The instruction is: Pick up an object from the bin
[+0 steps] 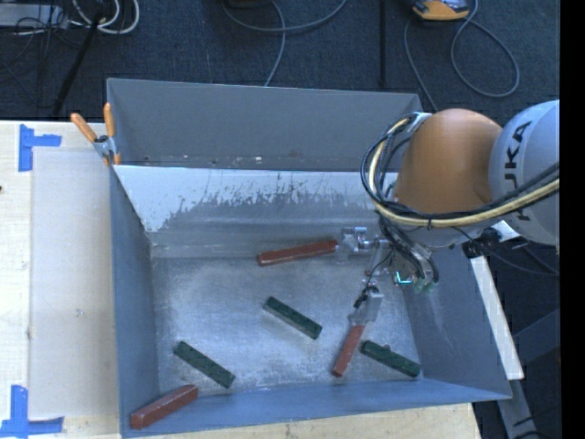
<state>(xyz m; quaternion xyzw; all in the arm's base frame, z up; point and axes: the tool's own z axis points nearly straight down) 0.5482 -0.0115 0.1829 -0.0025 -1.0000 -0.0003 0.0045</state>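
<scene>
Red-brown bar [348, 349] lay with its upper end at the gripper [369, 305], open or closed I could not tell, so an end-pinch risked it pivoting loose onto the green bar [390, 358]

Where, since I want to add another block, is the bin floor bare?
The widest bare floor is at the view's left, between the grey metal bin's left wall, the long reddish-brown bar at the back and the middle dark green bar. Crowded: front right, where the end effector hangs over a reddish-brown bar beside another dark green bar.
</scene>
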